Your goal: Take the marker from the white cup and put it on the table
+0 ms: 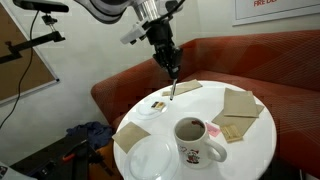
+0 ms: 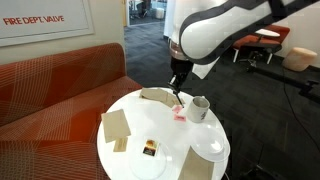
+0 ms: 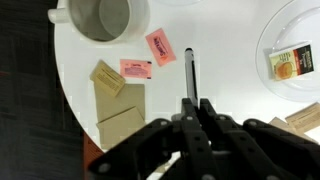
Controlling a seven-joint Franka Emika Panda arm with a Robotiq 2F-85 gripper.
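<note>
The jaws are clenched on the marker (image 3: pixel 189 72), which sticks out straight ahead of the gripper (image 3: pixel 194 103). In an exterior view it hangs from the fingertips down toward the table (image 1: pixel 255 145); whether its tip touches, I cannot tell. The white cup (image 3: pixel 102 17) stands well beyond the jaws, at the upper left of the wrist view. Two pink packets (image 3: pixel 160 45) lie between cup and jaws, with brown napkins (image 3: pixel 120 110) nearer. On the opposite side sits a plate (image 3: pixel 275 35).
</note>
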